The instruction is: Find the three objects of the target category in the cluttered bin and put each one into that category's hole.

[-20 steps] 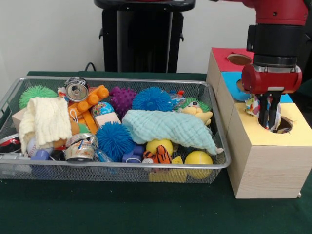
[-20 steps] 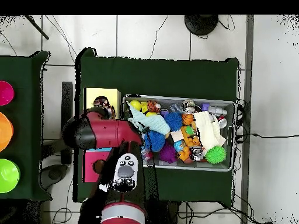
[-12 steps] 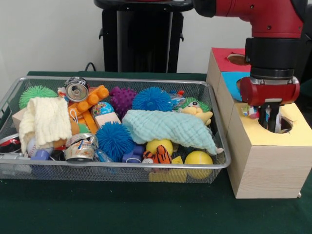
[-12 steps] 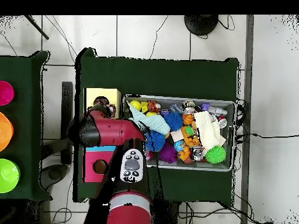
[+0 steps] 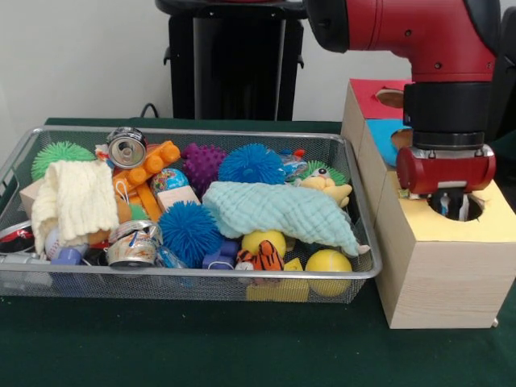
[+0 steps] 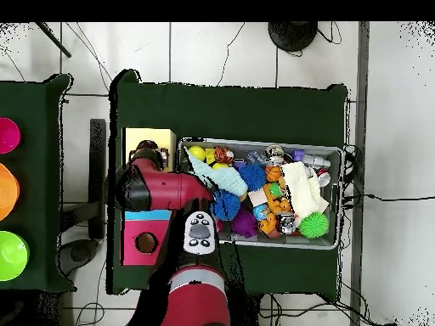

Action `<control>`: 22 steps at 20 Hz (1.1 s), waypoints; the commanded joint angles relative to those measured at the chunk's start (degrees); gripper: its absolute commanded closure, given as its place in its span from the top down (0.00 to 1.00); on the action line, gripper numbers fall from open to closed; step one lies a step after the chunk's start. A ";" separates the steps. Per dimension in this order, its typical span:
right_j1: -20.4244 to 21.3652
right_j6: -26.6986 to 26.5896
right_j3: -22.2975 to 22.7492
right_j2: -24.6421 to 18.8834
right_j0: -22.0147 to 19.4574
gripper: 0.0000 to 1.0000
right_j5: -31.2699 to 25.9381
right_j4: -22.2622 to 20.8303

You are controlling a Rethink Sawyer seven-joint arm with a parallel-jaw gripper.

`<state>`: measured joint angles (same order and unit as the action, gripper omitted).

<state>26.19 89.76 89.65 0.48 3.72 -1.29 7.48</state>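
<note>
My gripper (image 5: pixel 452 205) is sunk into the round hole (image 5: pixel 476 208) in the top of the yellow box (image 5: pixel 493 222), right of the bin. Only the red wrist and a sliver below it show, and whatever it carries is mostly hidden in the hole. The wire bin (image 5: pixel 201 276) holds mixed clutter: a teal cloth (image 5: pixel 278 211), a cream cloth (image 5: pixel 76 197), blue spiky balls (image 5: pixel 189 232), a purple spiky ball (image 5: pixel 203 164), yellow balls (image 5: pixel 328 264) and cans (image 5: pixel 126 147). In the overhead view the red arm (image 6: pixel 161 188) covers part of the yellow box (image 6: pixel 149 137).
Behind the yellow box stand a blue box (image 5: pixel 385 133) and a red box (image 5: pixel 372 93), each with its own hole. The bin's right rim runs close to the boxes. Coloured bowls (image 6: pixel 7 191) sit on a separate table at the overhead view's left.
My gripper has sunk straight down into the yellow box's hole. The colourful patterned thing seen at its tips earlier has mostly dropped out of sight with it.
</note>
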 commanded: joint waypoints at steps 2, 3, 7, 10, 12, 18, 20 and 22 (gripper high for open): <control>-12.41 14.94 5.48 -6.68 -5.64 0.00 7.14 -0.09; -12.22 15.05 6.02 -6.52 -5.68 0.00 7.83 -0.25; -10.98 14.75 7.88 -4.71 -4.83 0.00 8.93 -0.25; -10.21 13.84 8.13 -3.16 -3.96 0.00 8.40 0.21; -10.13 13.09 8.02 -2.77 -3.96 0.00 8.57 -0.09; -9.86 13.72 8.56 -2.66 -4.07 1.00 12.16 -0.98; -9.85 13.13 8.27 -2.45 -3.87 1.00 11.63 -1.13; -9.67 12.26 7.70 -1.61 -3.04 1.00 10.12 -0.77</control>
<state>25.19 89.74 90.91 -1.80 2.34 7.79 7.37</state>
